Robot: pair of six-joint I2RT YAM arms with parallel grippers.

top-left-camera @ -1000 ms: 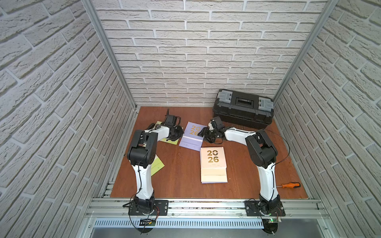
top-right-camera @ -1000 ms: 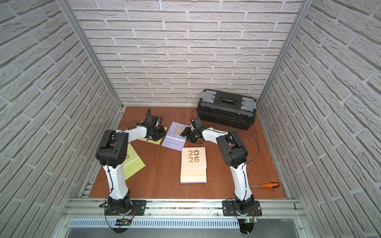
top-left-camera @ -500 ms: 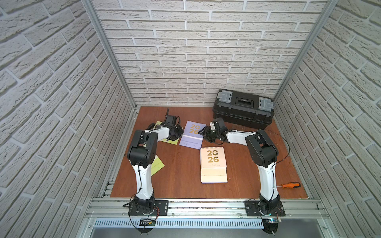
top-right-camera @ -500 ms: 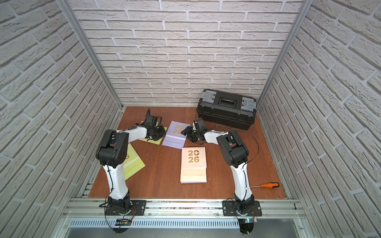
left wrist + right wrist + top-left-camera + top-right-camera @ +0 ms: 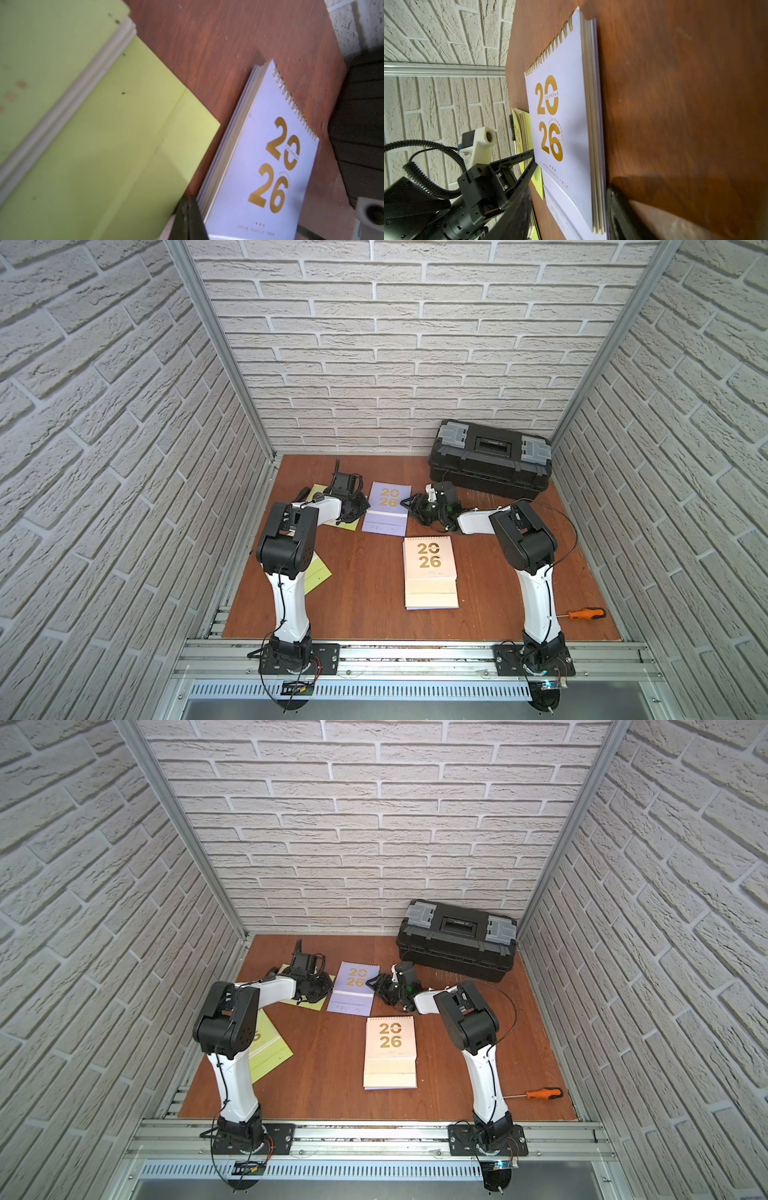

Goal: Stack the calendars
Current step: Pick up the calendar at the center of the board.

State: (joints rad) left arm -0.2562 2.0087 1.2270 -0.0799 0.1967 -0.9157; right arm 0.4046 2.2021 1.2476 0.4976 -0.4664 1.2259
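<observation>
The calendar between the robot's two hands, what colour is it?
The calendar is light purple with gold numbers; the right wrist view shows it best.

wooden tabletop carries, lying flat: lavender calendar, beige-topped calendar pile, rear lime-green calendar, front lime-green calendar. black toolbox at back right; orange-handled screwdriver front right.

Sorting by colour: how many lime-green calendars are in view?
2. The rear green calendar lies beside the lavender calendar, partly under the left tool; the front green calendar lies half behind the left arm. The beige pile may hide more.
</observation>
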